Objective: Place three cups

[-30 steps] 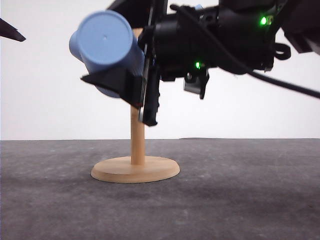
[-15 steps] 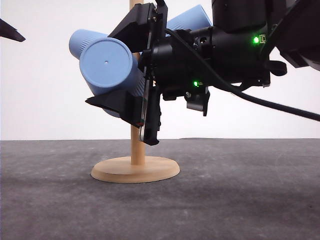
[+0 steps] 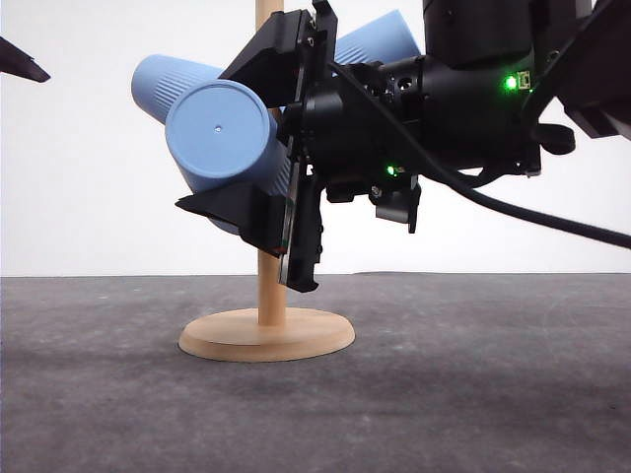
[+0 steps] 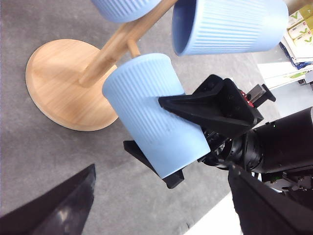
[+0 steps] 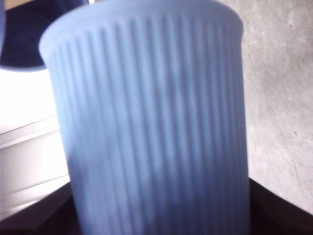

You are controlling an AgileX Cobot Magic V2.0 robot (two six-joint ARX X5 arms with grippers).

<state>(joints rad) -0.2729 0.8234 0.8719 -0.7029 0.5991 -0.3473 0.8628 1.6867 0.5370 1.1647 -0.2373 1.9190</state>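
One right gripper (image 4: 188,129) is what we work with now, its jaws pinching the third cup (image 4: 154,115) by the ribbed wall, mouth just at a peg (image 4: 132,47) of the wooden cup stand (image 4: 58,83); two cups (image 3: 163,84) already hang there. Next, we judge, slide it onto the peg, then release. Our left gripper (image 4: 54,208) hovers nearby; its jaws are open

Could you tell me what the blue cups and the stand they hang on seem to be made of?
The held cup looks like matte light-blue plastic: uniform colour, fine moulded vertical ribs, a small centre mark on its flat base in the front view. The stand appears to be pale unpainted wood: visible grain on its round base, a smooth finish.
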